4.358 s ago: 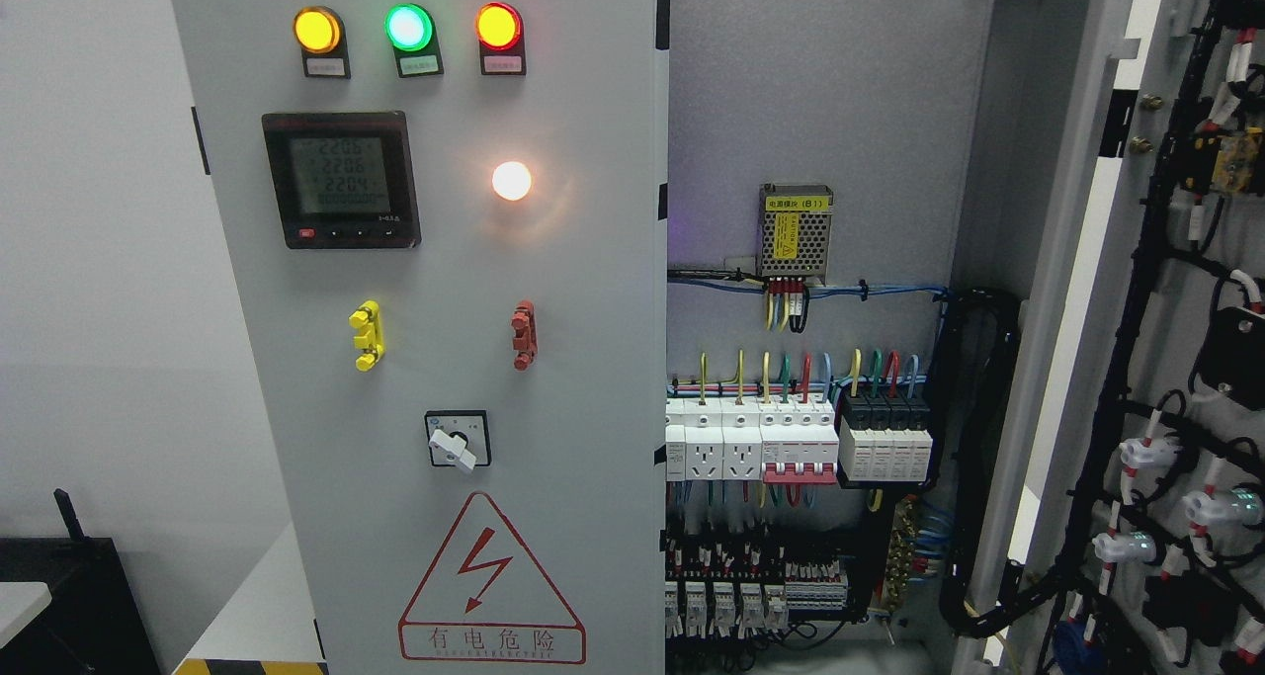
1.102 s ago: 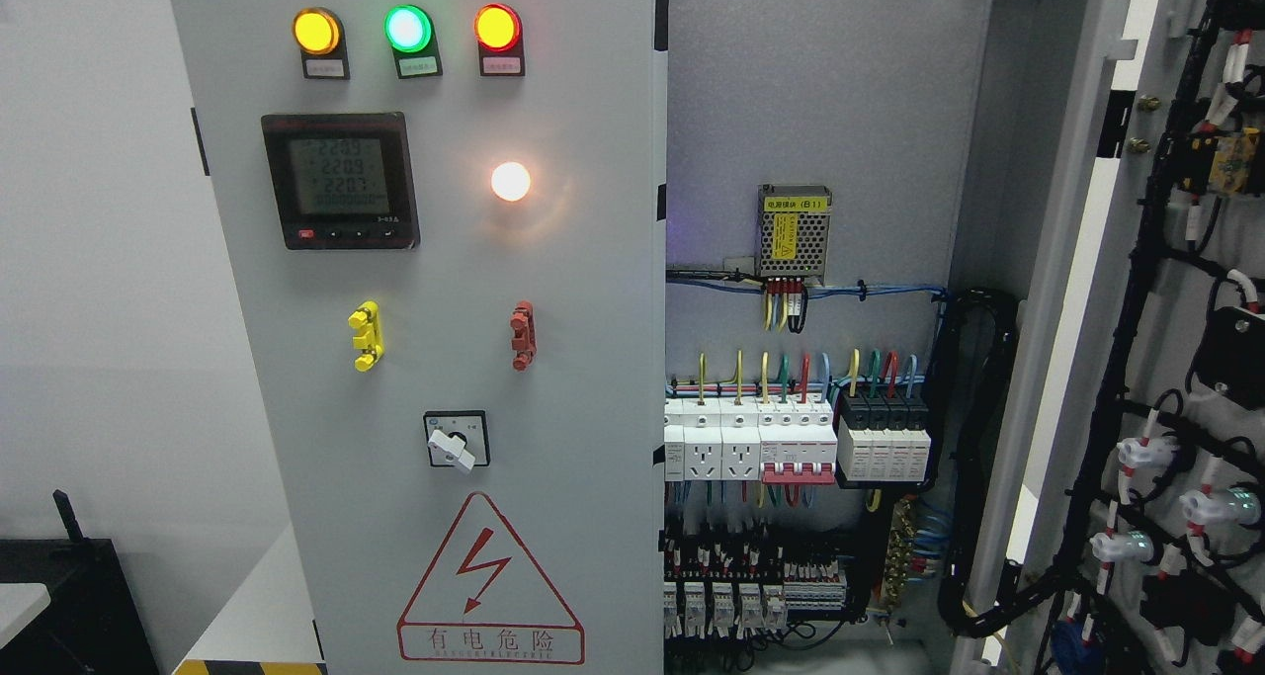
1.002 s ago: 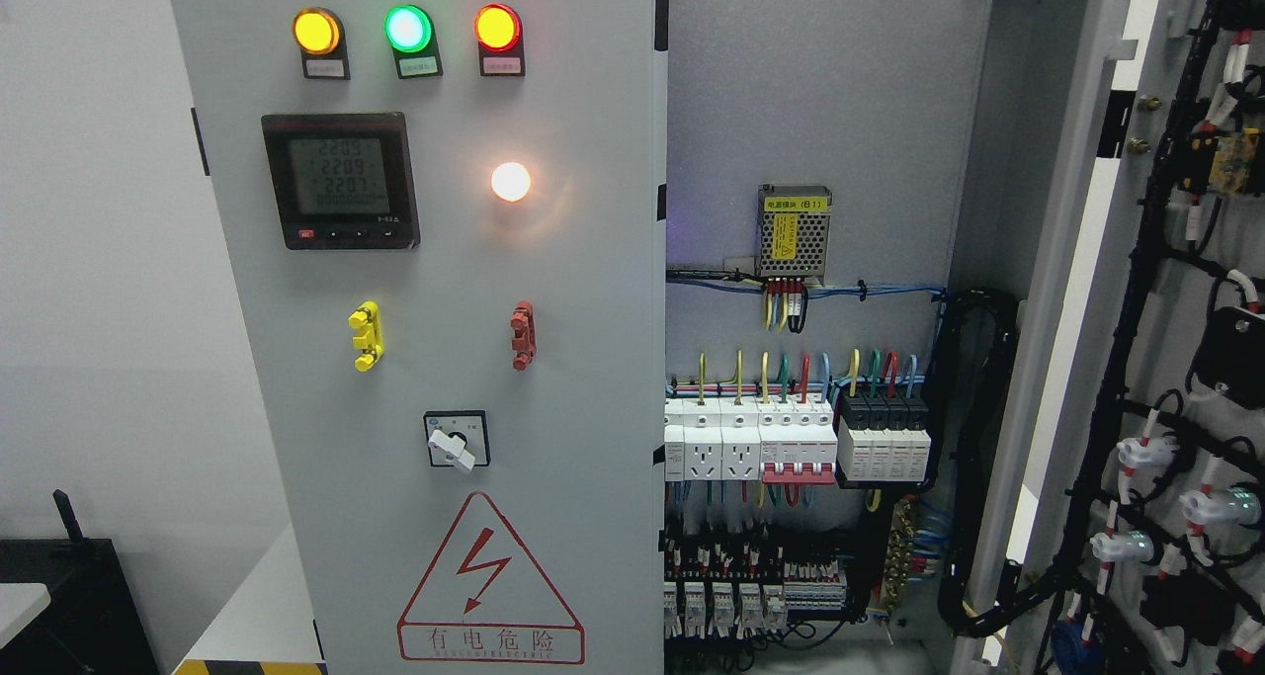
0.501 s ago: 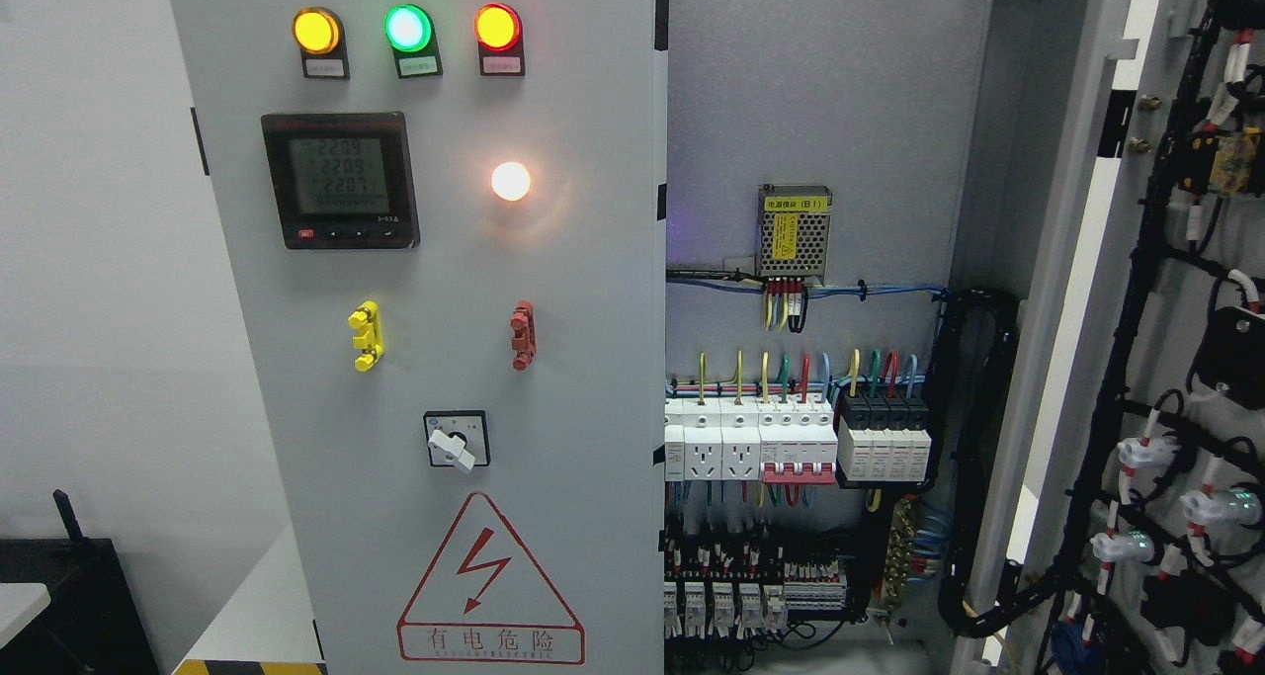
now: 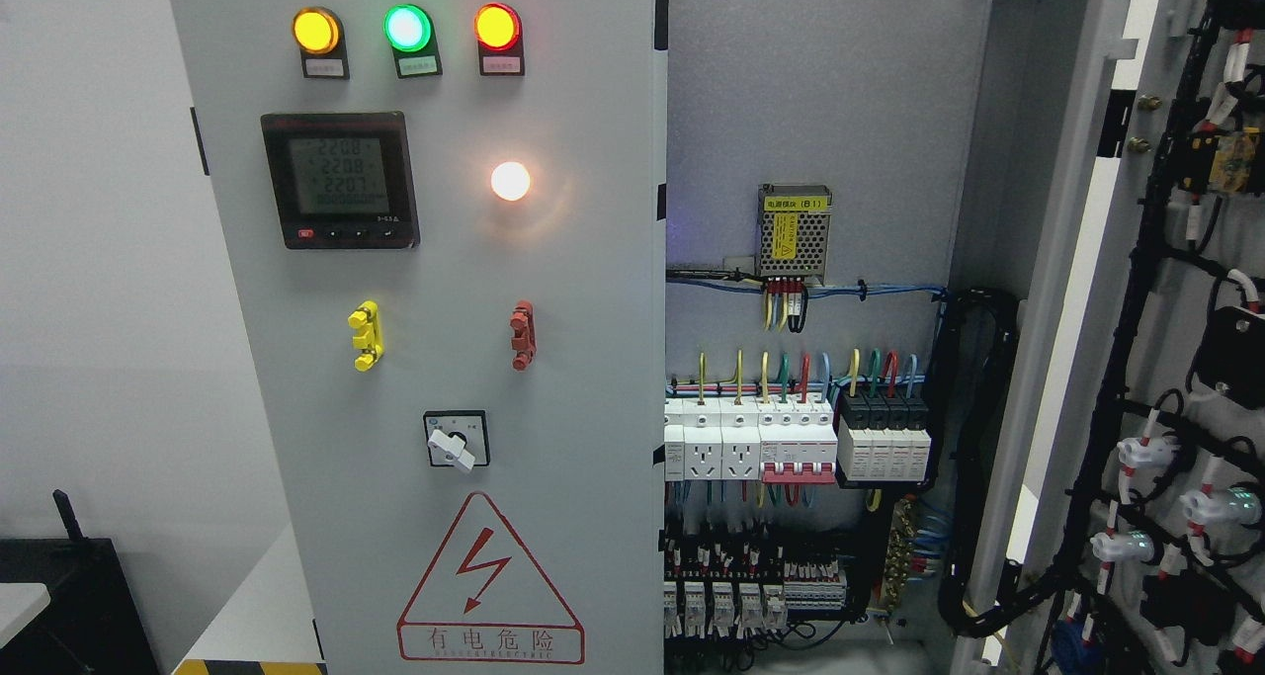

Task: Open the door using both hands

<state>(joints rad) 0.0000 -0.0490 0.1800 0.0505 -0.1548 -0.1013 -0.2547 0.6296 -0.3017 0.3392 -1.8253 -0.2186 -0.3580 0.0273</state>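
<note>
Neither hand shows, so I cannot tell their state. Right grey steel cabinet door (image 5: 1137, 309) stands swung open; left grey instrument-panel door (image 5: 445, 359) looks shut. Risk: reaching blind, fingers snag the exposed coloured wiring (image 5: 791, 369).

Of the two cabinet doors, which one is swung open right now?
The right door, swung outward showing its wired inner face. The left door, with the lamps and meter, is still closed.

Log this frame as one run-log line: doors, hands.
right door: swung open, wiring side showing | left door: shut, lamps lit | cabinet interior: breakers exposed | hands: none in view
</note>
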